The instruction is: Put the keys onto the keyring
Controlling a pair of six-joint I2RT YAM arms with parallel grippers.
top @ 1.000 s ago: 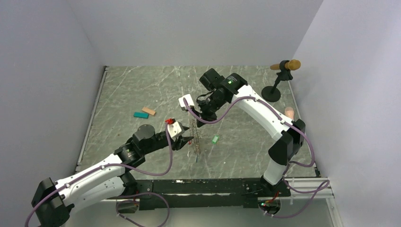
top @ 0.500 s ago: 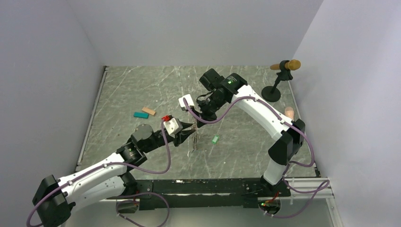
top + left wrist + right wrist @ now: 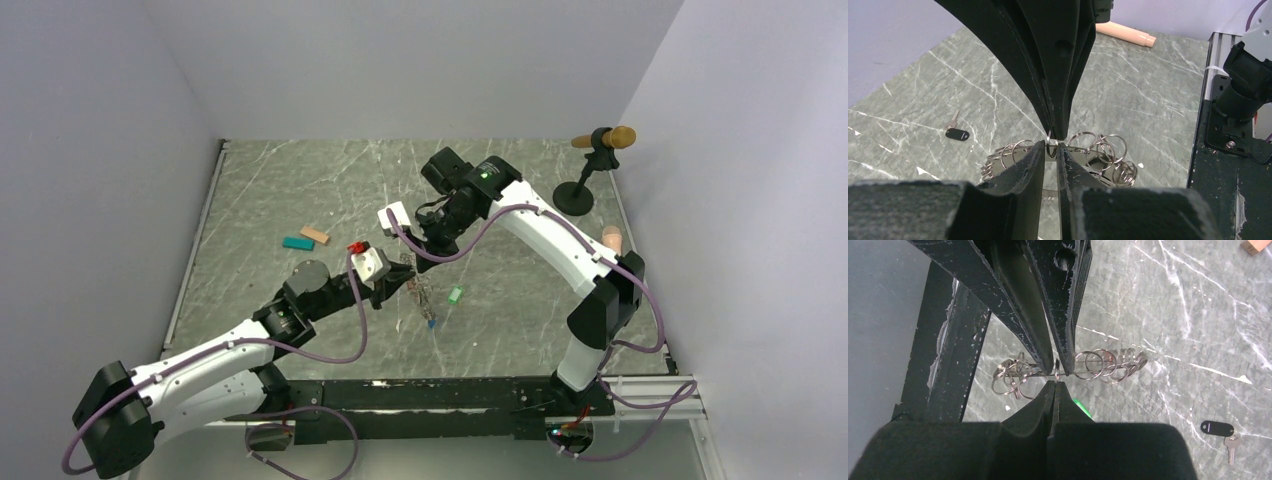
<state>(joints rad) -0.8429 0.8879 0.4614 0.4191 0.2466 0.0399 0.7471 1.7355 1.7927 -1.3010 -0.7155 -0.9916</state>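
The keyring (image 3: 422, 298), a thin bar fringed with several small silver split rings (image 3: 1103, 150), hangs above the table between both grippers. My right gripper (image 3: 1055, 383) is shut on one small split ring from above. My left gripper (image 3: 1050, 146) meets it tip to tip (image 3: 402, 287), its jaws still slightly open around that same ring. A green key (image 3: 456, 294) lies on the table just right of the ring and shows behind my right fingers (image 3: 1080, 407). A blue key (image 3: 432, 323) shows at the ring's lower end; whether it hangs there I cannot tell. A dark-tagged key (image 3: 957, 134) lies flat on the table.
A teal block (image 3: 297, 243) and a tan block (image 3: 315, 235) lie at the left of the table. A black stand with a tan top (image 3: 590, 170) is at the far right, with a pink cylinder (image 3: 612, 237) by the right wall. The black base rail (image 3: 450, 395) runs along the near edge.
My left gripper has moved up to the ring and its jaws have narrowed around a small split ring. The keyring has tilted, its lower end and the blue key swinging right. The right gripper stays put.
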